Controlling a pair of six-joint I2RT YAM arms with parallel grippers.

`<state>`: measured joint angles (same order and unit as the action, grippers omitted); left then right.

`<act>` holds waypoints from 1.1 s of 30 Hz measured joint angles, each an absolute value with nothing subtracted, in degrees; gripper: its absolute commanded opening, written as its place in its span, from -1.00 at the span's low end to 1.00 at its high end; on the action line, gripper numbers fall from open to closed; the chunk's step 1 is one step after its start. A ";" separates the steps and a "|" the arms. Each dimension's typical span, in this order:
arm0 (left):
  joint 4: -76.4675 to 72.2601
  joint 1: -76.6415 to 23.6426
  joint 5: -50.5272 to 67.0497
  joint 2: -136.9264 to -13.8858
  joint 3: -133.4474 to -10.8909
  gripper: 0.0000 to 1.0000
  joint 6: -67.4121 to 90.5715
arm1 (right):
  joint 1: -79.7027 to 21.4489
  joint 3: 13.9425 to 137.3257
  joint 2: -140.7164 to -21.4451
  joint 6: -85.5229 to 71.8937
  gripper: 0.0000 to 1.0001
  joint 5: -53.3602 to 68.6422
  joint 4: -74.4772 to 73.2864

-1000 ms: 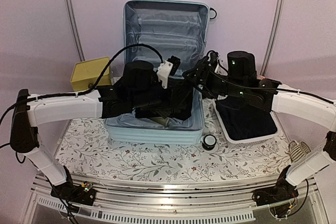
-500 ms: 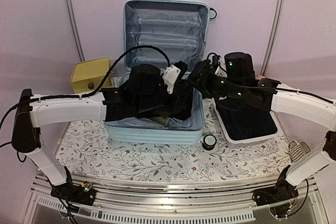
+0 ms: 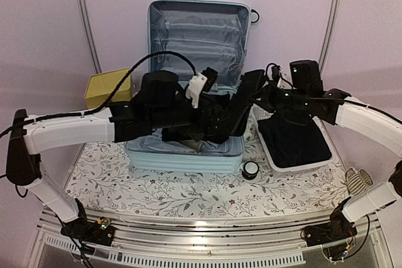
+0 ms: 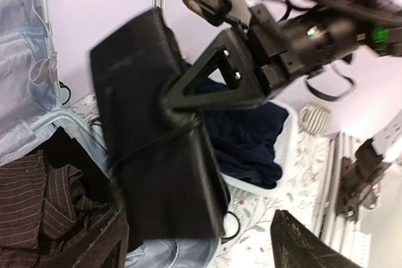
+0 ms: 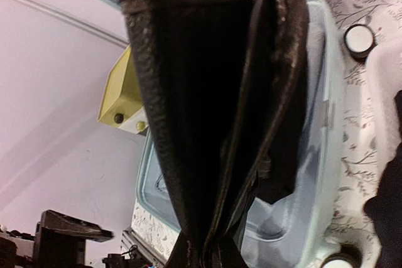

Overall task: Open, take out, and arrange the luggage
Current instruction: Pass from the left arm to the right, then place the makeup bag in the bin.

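The luggage [image 3: 182, 158] lies open with its lid upright and dark clothes in the lower half. A black leather pouch [image 3: 242, 110] hangs over the luggage's right rim. My right gripper [image 3: 259, 97] is shut on the pouch's right side edge. In the left wrist view the pouch [image 4: 157, 155] dangles from that gripper's triangular finger [image 4: 217, 83]. In the right wrist view the pouch [image 5: 213, 92] fills the middle and hides my right gripper's fingers. My left gripper [image 3: 213, 116] stands open just left of the pouch, its fingers [image 4: 301, 243] apart and holding nothing.
A white basket [image 3: 271, 155] with a dark navy garment [image 3: 295, 139] stands right of the luggage. A yellow box [image 3: 107, 88] sits at the left. A small round black-rimmed object [image 3: 250, 169] lies in front. A brown striped garment [image 4: 44, 205] lies in the luggage.
My left gripper has opened and let go of the black pouch. My right gripper has shut on it and drawn it toward the right rim of the luggage.
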<state>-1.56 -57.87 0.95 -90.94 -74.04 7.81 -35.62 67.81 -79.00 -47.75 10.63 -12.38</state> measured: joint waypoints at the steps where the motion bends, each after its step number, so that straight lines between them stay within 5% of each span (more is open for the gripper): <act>1: -1.63 -56.99 2.44 -89.34 -73.32 0.62 8.95 | -32.75 67.64 -78.28 -45.95 -0.92 12.97 -13.76; 11: -3.40 -49.78 10.92 -78.50 -67.96 0.63 16.10 | -6.33 72.75 -79.35 -21.19 -0.92 29.58 -36.91; 24: 1.67 -47.99 10.63 -75.16 -66.26 0.63 16.56 | -2.57 76.64 -81.76 -11.92 -0.95 35.16 -44.82; 33: 5.69 -46.35 7.46 -72.60 -65.60 0.62 16.19 | -2.61 80.73 -76.51 -8.27 -0.96 22.00 -52.34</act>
<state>5.69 -46.35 7.46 -72.60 -65.60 16.19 -2.61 80.73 -76.51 -8.27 22.00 -52.34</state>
